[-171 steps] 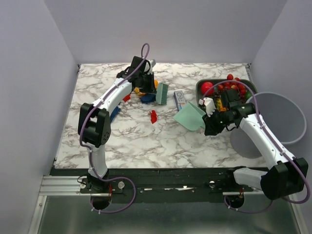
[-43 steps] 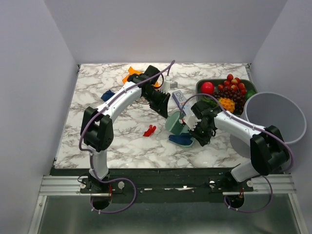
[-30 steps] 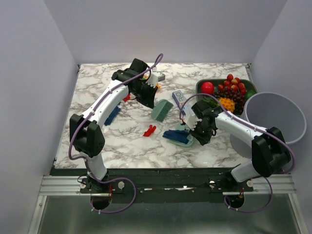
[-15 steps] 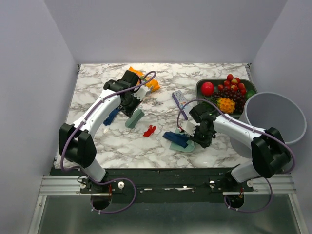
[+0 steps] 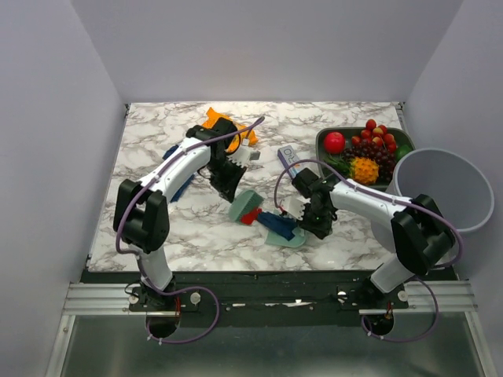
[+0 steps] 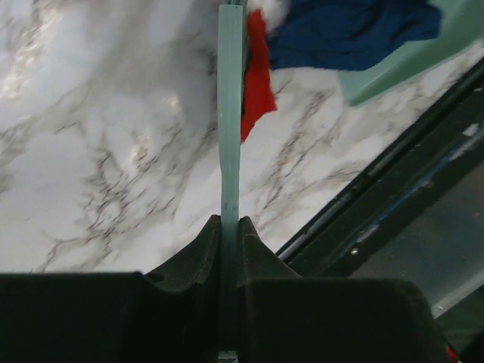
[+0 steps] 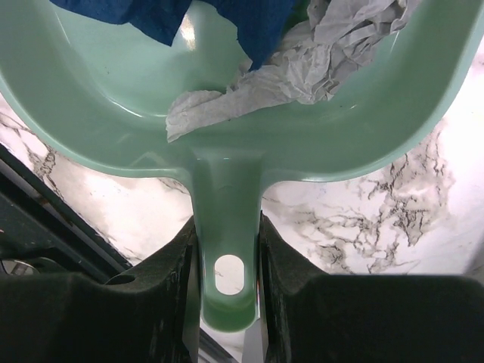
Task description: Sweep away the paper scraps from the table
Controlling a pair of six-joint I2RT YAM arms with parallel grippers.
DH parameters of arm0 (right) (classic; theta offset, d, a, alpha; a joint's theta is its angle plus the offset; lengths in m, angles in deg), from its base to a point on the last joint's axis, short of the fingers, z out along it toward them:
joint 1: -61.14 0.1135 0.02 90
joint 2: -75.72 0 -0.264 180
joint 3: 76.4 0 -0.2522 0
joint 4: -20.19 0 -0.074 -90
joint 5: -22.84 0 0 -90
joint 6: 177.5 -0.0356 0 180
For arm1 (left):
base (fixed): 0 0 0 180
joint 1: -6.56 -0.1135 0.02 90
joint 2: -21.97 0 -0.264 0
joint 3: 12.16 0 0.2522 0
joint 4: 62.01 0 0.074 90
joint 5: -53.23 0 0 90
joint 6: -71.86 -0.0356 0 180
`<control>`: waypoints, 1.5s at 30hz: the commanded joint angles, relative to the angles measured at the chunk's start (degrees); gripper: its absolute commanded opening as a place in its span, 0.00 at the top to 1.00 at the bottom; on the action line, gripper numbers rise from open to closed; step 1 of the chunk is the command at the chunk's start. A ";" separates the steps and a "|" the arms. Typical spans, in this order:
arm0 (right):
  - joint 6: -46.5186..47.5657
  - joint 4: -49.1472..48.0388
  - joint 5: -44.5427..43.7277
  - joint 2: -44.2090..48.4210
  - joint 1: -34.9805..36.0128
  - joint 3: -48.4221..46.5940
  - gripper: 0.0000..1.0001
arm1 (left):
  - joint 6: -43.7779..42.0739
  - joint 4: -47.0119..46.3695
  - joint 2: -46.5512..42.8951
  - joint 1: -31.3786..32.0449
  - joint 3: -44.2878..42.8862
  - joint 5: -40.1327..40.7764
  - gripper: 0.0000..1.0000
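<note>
My left gripper (image 5: 229,177) is shut on a pale green brush (image 5: 244,206), seen edge-on in the left wrist view (image 6: 229,113). A red paper scrap (image 5: 251,217) lies against the brush's right side (image 6: 255,83), just left of the green dustpan (image 5: 289,236). My right gripper (image 5: 314,216) is shut on the dustpan's handle (image 7: 227,227). The pan lies flat on the marble table (image 5: 196,236) and holds dark blue scraps (image 7: 249,23) and a crumpled white paper (image 7: 295,68). More blue scraps lie at the left (image 5: 181,189), partly under my left arm.
Orange paper scraps lie at the back. A small box (image 5: 288,156) sits mid-table. A dark tray of fruit (image 5: 366,149) stands at the back right, beside a grey bin (image 5: 442,188) off the right edge. The black front edge (image 5: 259,276) is near the pan.
My left gripper has swept the brush right and toward me, pushing the red scrap up to the dustpan's mouth. The dustpan has shifted slightly left.
</note>
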 commanded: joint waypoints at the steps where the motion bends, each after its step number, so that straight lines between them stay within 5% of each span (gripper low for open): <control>1: -0.51 1.57 2.01 -2.68 1.31 -2.02 0.99 | 2.25 2.16 6.07 2.16 -7.21 -18.02 1.00; 8: -0.86 0.86 2.27 -5.76 1.92 -6.85 1.00 | 2.78 3.48 9.24 3.40 -10.93 -22.01 1.00; 17: -3.23 1.04 9.91 -4.71 1.92 -9.06 0.99 | 4.19 0.41 6.87 3.40 -12.67 -13.31 1.00; 25: -0.61 0.42 7.20 -2.09 1.84 -4.85 0.99 | 2.87 -0.82 5.29 3.31 -21.29 -4.28 1.00; 35: 0.72 -1.51 7.64 6.36 1.84 1.22 0.99 | -3.10 0.93 -2.17 1.03 -15.16 -0.28 1.00; 45: 1.42 -1.60 5.61 9.97 1.92 6.94 0.99 | -36.85 20.44 -15.97 1.11 -2.86 -16.73 1.00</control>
